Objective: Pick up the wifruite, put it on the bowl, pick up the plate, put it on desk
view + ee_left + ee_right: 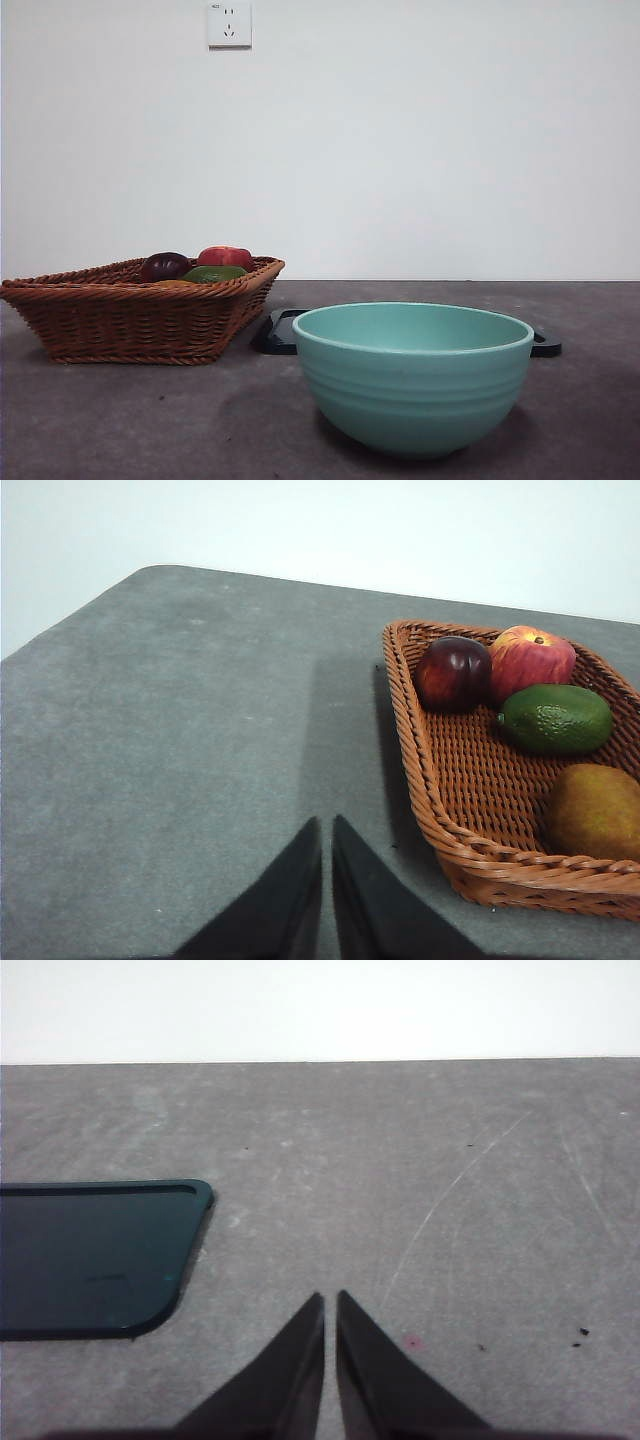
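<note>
The wifruite (595,810), a brown rounded fruit, lies in the wicker basket (480,855) near its rim; only a sliver of it (175,283) shows in the front view. The mint-green bowl (412,375) stands empty on the desk (150,420), near the front. Behind it lies the plate (278,332), a flat dark tray, also seen in the right wrist view (90,1260). My left gripper (327,825) hovers shut over bare desk beside the basket. My right gripper (330,1300) is shut over the desk (450,1160), beside the plate's corner. Neither arm shows in the front view.
The basket (130,320) stands at the left and also holds a dark purple fruit (452,672), a red fruit (530,660) and a green avocado (555,718). A white wall with a socket (229,24) closes the back.
</note>
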`<state>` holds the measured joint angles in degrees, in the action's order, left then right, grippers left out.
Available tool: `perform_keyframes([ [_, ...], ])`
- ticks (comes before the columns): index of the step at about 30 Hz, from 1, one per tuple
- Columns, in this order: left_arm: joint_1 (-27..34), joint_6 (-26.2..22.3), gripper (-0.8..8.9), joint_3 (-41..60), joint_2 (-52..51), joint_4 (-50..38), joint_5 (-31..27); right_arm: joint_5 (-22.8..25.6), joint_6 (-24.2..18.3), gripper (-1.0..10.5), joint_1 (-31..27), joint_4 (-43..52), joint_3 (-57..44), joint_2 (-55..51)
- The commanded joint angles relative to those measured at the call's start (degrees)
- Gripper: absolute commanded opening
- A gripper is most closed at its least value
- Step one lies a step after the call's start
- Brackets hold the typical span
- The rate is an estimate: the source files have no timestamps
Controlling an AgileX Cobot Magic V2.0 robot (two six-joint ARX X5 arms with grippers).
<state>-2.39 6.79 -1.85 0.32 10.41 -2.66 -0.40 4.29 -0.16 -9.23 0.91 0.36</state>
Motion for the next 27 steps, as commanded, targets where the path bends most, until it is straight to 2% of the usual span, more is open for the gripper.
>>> perform_keyframes([
  [1, 0.0, 0.2, 0.15, 0.6, 0.0, 0.3, 0.1, -0.2, 3.0, 0.1, 0.2, 0.1, 0.4, -0.1],
  [5, -0.1, 1.3, 0.15, -1.2, 0.0, 0.3, 0.1, -0.2, 6.6, 0.1, 0.7, -0.4, 2.4, -0.1],
  [9, -1.4, 5.2, 0.15, -4.6, 0.1, 0.4, 0.2, 0.5, 10.9, 0.1, 2.2, -2.5, 6.7, -0.1],
  [13, -2.9, 8.0, 0.15, -9.4, 1.3, 0.7, 0.2, 2.1, 13.4, 0.1, 3.9, -6.5, 12.1, 0.7],
  [18, -4.0, 10.4, 0.15, -17.1, 5.0, 3.1, 0.9, 1.7, 16.3, 0.1, 5.1, -12.4, 19.3, 3.5],
  [22, -4.1, 10.4, 0.15, -23.8, 8.4, 6.5, 4.0, -0.2, 16.7, 0.1, 5.8, -16.2, 24.9, 5.9],
  [27, -4.1, 10.5, 0.15, -32.9, 13.1, 11.1, 9.2, -5.3, 16.5, 0.1, 6.1, -21.0, 32.0, 9.2],
])
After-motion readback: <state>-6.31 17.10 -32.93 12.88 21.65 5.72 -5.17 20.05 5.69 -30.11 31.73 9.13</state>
